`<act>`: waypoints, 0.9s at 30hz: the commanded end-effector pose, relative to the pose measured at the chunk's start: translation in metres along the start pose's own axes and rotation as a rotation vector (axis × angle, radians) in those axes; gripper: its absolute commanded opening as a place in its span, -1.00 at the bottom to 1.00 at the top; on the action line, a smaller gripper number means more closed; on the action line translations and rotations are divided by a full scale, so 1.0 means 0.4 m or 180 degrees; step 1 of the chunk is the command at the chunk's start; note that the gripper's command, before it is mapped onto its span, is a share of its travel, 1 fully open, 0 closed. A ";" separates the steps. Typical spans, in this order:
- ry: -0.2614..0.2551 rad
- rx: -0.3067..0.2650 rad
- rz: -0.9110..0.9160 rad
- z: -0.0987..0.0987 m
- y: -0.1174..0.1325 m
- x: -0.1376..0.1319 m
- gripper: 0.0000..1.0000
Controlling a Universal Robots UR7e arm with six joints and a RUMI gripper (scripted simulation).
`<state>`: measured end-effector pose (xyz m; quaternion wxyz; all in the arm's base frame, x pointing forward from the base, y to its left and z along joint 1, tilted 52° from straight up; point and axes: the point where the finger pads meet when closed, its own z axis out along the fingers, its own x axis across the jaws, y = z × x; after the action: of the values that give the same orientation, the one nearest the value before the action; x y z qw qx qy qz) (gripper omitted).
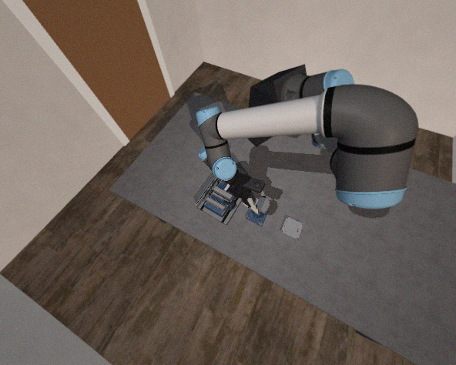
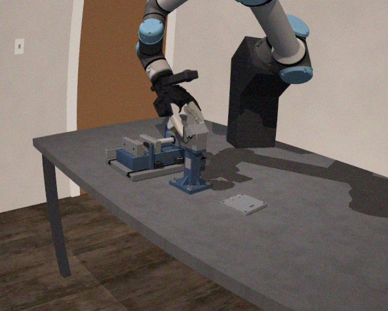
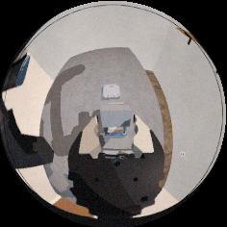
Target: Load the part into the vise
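The part [image 2: 198, 138], a grey block, is not on the plate [image 2: 244, 204] where it starts, nor in the vise [image 2: 137, 157]. It sits tilted on top of the blue V-block stand [image 2: 191, 167], near the middle of the grey surface [image 2: 288, 234]. Seen from the side, the vise lies at about 9 o'clock from the stand and the bare plate at about 4 o'clock.

The claw [image 2: 187, 125] reaches down at a slant from 11 o'clock, with one pale finger [image 3: 88, 139] on each side of the block's upper part. The fingers stand about halfway apart and straddle the block closely. Whether they are pressing on it or only flanking it cannot be told from these views, and nothing here shows which face carries the slot.

The block is probably on the stand because the slot must end up facing down in the vise. The V lets the block rest at an angle, so it can be taken again from another side. The step in hand therefore looks like a change of grip, roughly midway through the job.

The next move calls for a firm hold across two flat sides. The block then has to travel toward 9 o'clock and come down level on the low bars. A loose or skewed hold could let it slip off the V or land crooked between the vise jaws.
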<state>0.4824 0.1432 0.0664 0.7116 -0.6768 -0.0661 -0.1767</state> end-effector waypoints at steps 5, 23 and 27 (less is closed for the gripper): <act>0.0002 -0.0001 -0.0002 -0.001 0.000 0.001 0.03; 0.0002 -0.0001 -0.0002 -0.001 0.000 0.001 -1.00; 0.0002 -0.0001 -0.0002 -0.001 0.000 0.001 -1.00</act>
<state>0.4824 0.1431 0.0664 0.7116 -0.6768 -0.0661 -0.1768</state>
